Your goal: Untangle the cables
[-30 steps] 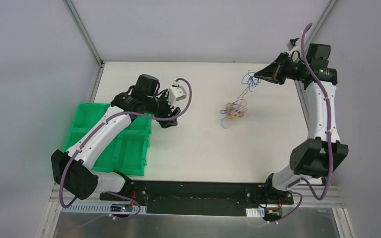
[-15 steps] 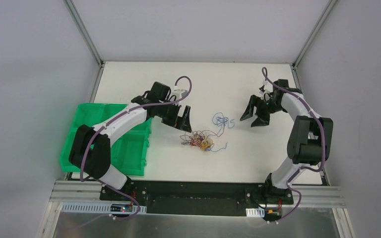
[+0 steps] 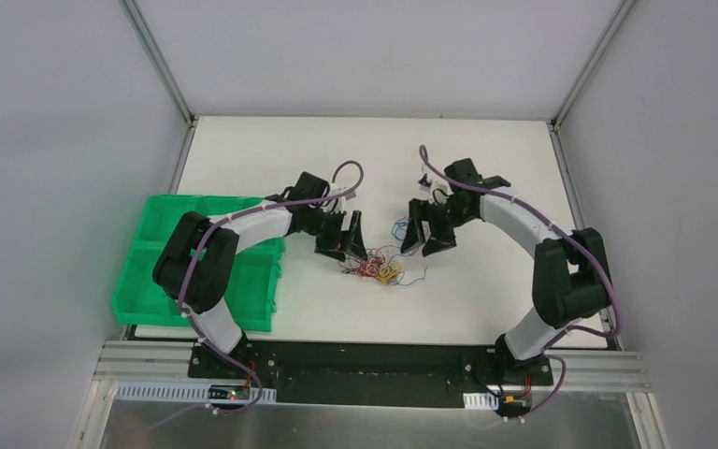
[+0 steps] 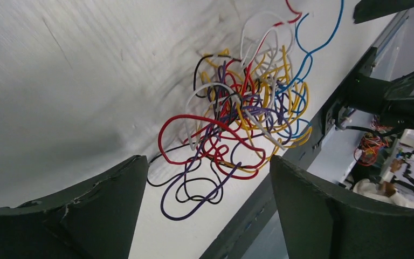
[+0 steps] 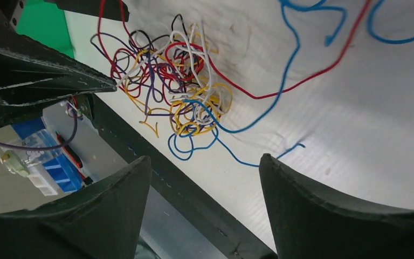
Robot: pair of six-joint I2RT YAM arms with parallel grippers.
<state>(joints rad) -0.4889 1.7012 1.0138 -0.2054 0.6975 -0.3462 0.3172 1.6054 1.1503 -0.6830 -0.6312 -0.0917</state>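
Note:
The cables (image 3: 375, 269) lie as a knot of red, yellow, purple, white and dark wires on the white table. Up close the knot (image 4: 237, 108) sits just beyond my left gripper (image 4: 207, 159), which is open, with a purple loop and a dark loop reaching between its fingers. My left gripper (image 3: 344, 251) hangs at the knot's left edge. A loose blue cable (image 5: 296, 54) and a red strand trail from the knot (image 5: 172, 81) toward the right. My right gripper (image 3: 423, 247) is open above that blue cable (image 3: 400, 227), holding nothing. Its fingers (image 5: 302, 205) frame bare table.
A green compartment bin (image 3: 150, 253) stands at the table's left, beside the left arm. The table's near edge and black rail (image 3: 365, 360) run just below the knot. Frame posts rise at the back corners.
The right gripper has opened and dropped the blue cable it held high at the back right. Both arms have swung in toward the middle. The knot now lies lower and further left.

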